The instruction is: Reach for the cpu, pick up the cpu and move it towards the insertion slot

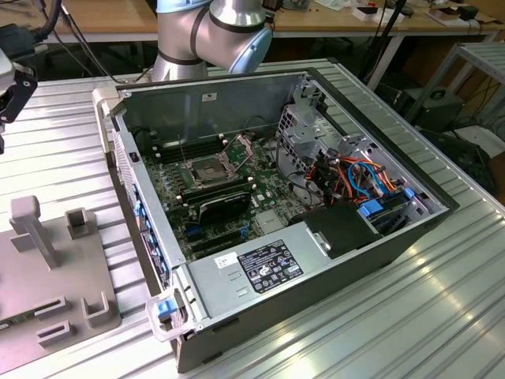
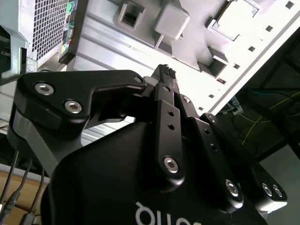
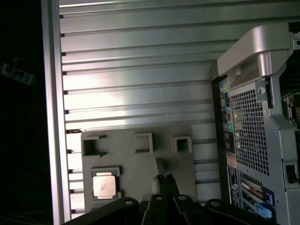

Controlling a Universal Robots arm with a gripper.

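Gripper (image 3: 164,178) jaws closed together, nothing between them; it hangs over the grey holder plate (image 3: 140,164) on the ribbed table (image 3: 140,70); cpu (image 3: 104,184) lies flat in a square recess of that plate, near the fingertips, untouched; beyond, open computer case (image 1: 213,103); insertion slot (image 1: 207,170) on its board, well apart from the cpu.

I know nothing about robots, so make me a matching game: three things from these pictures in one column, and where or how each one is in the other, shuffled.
1. small pale silvery square chip
2. square silver-framed socket with dark centre
3. black pincer

a. inside the open computer case
b. shut, holding nothing, aimed at the grey moulded plate
c. lying in a square recess of that plate

Pairs: 1-c, 2-a, 3-b.
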